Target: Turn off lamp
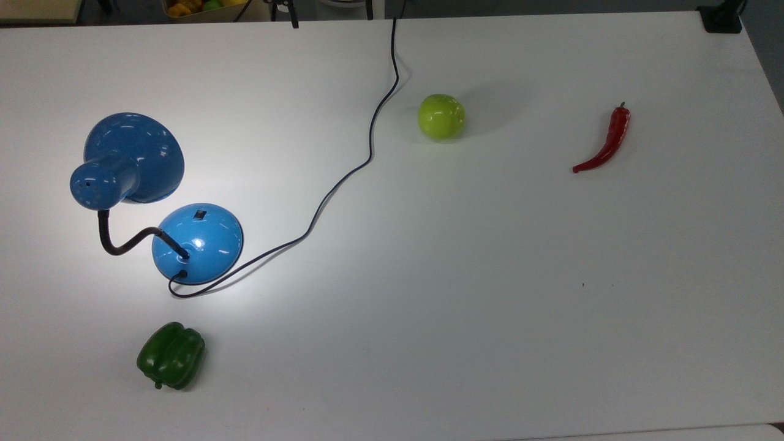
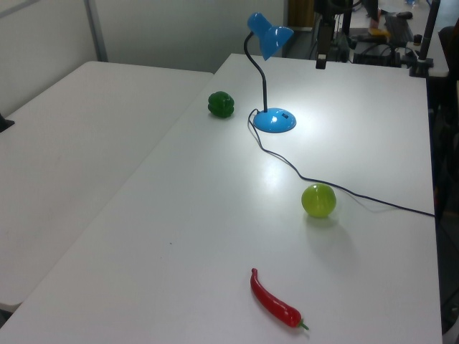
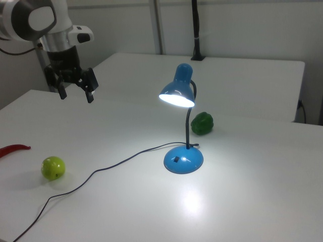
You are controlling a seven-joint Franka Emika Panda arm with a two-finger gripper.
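1. The arm is seen at the right view's upper left, its wrist pointing down and the gripper (image 3: 75, 89) held above the tabletop (image 3: 252, 201), well apart from everything on it.
2. The lamp (image 3: 182, 126) is stood on the tabletop right of centre in the right view and is lit; a bright patch is thrown around its base (image 1: 197, 243), and a small black switch (image 1: 199, 215) is carried on the dome.
3. A black cord (image 1: 343, 177) is trailed from the base past a green apple (image 1: 441, 116) to the far edge in the top view.
4. A green bell pepper (image 1: 171, 355) is lain near the base, and a red chilli (image 1: 606, 141) far to the top view's right.
5. The jaws are spread apart and nothing is held or touched.
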